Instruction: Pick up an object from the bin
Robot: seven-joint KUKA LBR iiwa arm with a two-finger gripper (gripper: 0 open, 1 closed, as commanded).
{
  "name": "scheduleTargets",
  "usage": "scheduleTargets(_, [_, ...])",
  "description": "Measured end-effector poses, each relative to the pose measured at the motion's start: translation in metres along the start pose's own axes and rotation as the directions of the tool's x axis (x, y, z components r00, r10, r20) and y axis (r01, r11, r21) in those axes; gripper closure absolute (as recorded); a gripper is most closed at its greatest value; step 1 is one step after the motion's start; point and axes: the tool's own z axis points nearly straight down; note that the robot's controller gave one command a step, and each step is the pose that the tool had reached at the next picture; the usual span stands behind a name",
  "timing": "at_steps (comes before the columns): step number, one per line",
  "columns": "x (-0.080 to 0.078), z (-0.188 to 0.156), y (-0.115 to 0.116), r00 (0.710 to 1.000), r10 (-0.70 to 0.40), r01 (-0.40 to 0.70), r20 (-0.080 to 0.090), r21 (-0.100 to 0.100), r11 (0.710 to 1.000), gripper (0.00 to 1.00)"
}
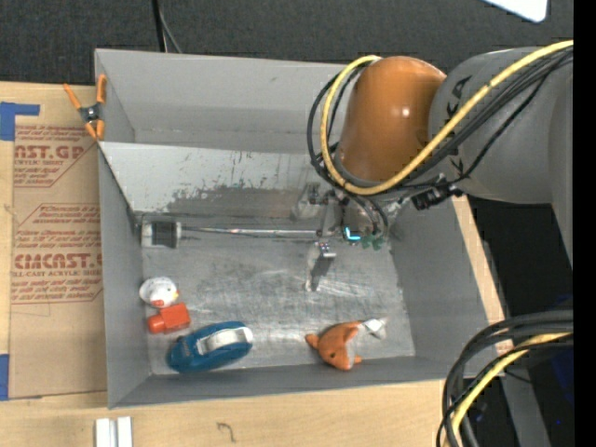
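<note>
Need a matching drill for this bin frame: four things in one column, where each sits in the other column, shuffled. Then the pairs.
Things
1. blue tape dispenser
2. orange fish-like toy
3. long grey rod with a dark end
4. gripper

Places, as the camera view shows them
A. over the bare middle of the floor of the bin
B. lower left of the floor
C. lying along the foot of the back wall
D. lower right of the floor, near the front wall

Pairs: 1-B, 2-D, 3-C, 4-A
</note>
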Motion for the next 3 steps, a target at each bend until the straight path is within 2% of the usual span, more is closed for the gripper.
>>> scheduleTargets(1, [0.0, -0.002, 0.0, 1.0, 0.0, 0.0, 0.002, 0.0, 1.0, 0.0])
scheduleTargets(2, [-0.011, 0.007, -0.003, 1.0, 0.024, -0.024, 0.009, -0.001, 1.0, 0.0])
scheduleTargets(3, [0.039, -0.003, -0.044, 0.986, -0.166, 0.166, 0.006, 0.001, 0.986, 0.0])
